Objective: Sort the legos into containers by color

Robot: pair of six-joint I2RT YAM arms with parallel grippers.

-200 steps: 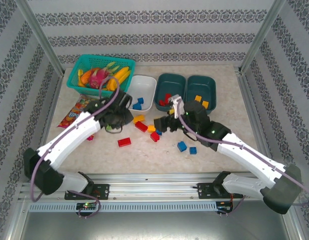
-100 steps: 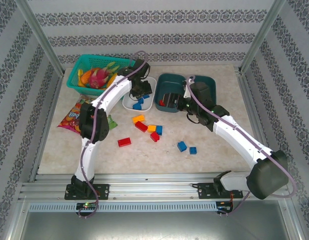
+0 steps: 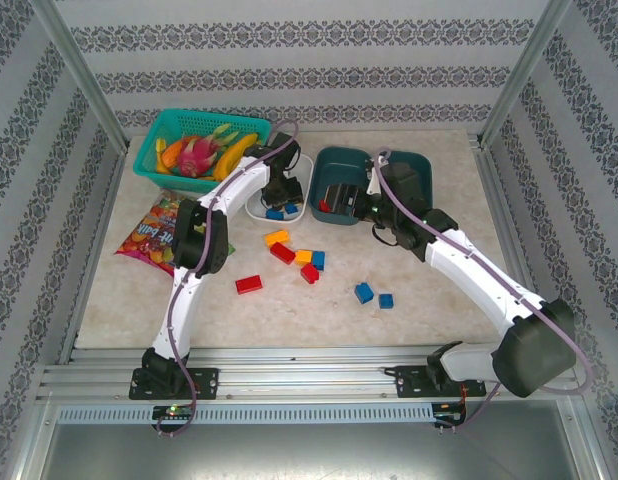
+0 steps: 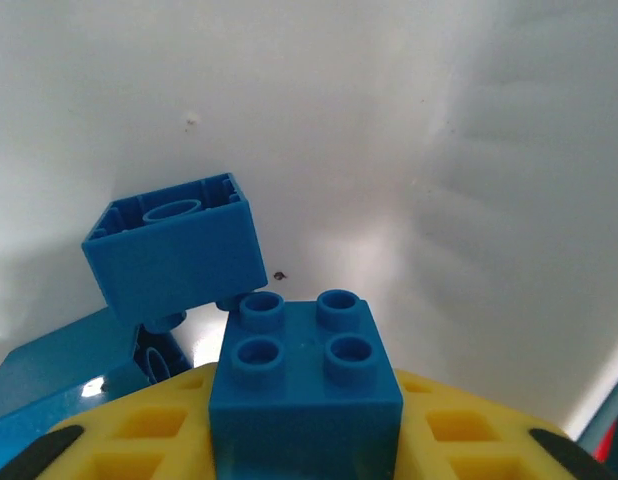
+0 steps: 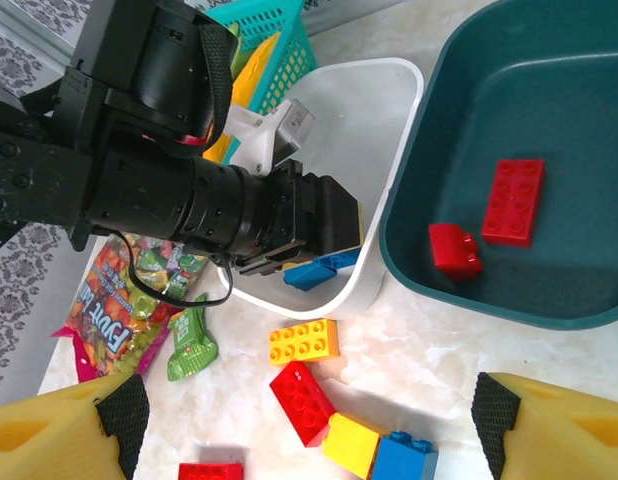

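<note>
Legos count: eight small studded plastic bricks (image 3: pixel 282 252) lie loose on the beige marbled tabletop (image 3: pixel 289 320), three red, three blue, two yellow-orange. At the back there are three shallow plastic tubs: one white tub (image 3: pixel 302 170) and two dark teal tubs (image 3: pixel 339 168). The white one has three blue bricks (image 4: pixel 174 255) in it, and the left gripper (image 4: pixel 307 435), down inside, is letting go of one blue brick (image 4: pixel 304 385). The left teal one has two red bricks (image 5: pixel 513 200). The right gripper (image 5: pixel 309 415) hangs by that tub, jaws spread wide, nothing in them
</note>
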